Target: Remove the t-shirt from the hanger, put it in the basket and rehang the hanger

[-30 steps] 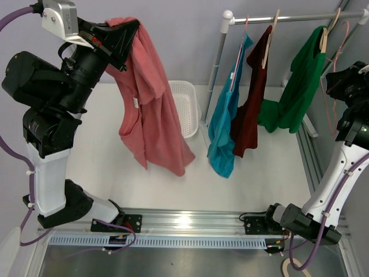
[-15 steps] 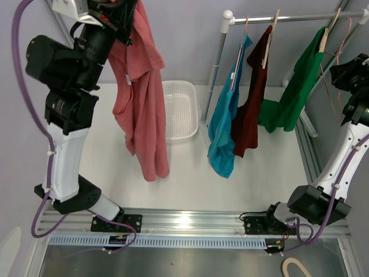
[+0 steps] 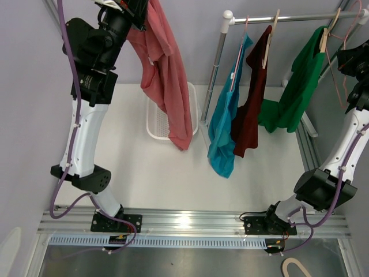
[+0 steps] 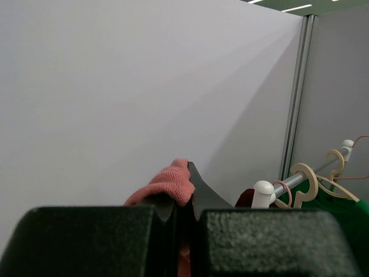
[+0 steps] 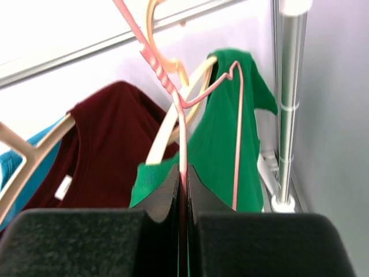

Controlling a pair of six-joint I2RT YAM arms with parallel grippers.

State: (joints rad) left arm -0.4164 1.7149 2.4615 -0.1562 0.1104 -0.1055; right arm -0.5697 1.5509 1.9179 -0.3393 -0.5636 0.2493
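Note:
The salmon-pink t-shirt [image 3: 170, 75] hangs free from my left gripper [image 3: 141, 7], which is raised to the top of the top external view. The shirt's lower end dangles over the white basket [image 3: 194, 101]. In the left wrist view my left gripper [image 4: 183, 190] is shut on a fold of the t-shirt [image 4: 167, 182]. My right gripper [image 3: 349, 56] is at the far right beside the rail. In the right wrist view it [image 5: 183, 173] is shut on the thin pink wire hanger [image 5: 180, 109], which is bare and also shows in the top external view [image 3: 334, 40].
A clothes rail [image 3: 288, 17] at the back right carries a teal shirt [image 3: 222, 127] on a pink hanger, and a maroon shirt [image 3: 251, 109] and a green shirt [image 3: 297, 86] on wooden hangers. The rail's upright post [image 3: 214, 69] stands just right of the basket.
My left arm has moved back and swung right, carrying the t-shirt from the left of the table to over the basket. My right gripper has moved back with the hanger.

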